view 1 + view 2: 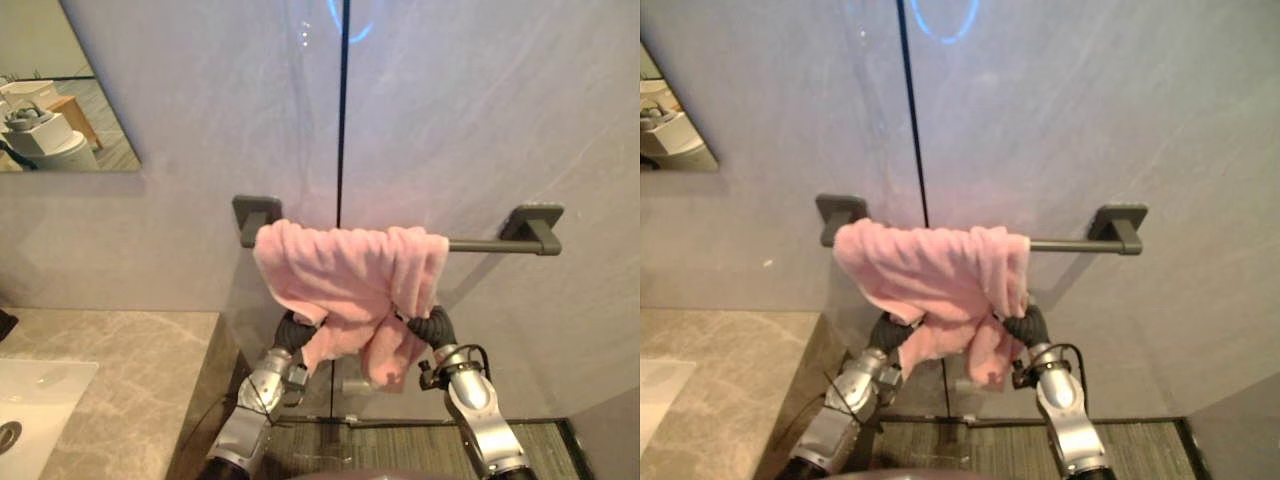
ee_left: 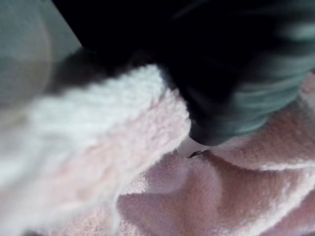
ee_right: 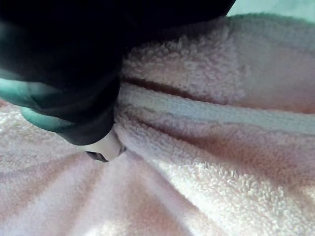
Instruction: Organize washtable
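Wall rail [image 1: 490, 243]: pink towel [image 1: 345, 270]; left robot hand [image 1: 295, 330], right robot hand [image 1: 432, 325] raised beneath, both gripping it.

Pink towel [image 1: 345, 275], seemingly dark-grey rail [image 1: 490, 244]

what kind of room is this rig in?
Most likely a bathroom: a pink towel hangs over a wall-mounted towel bar, a stone-look counter holds a white sink, and a mirror is on the wall above.
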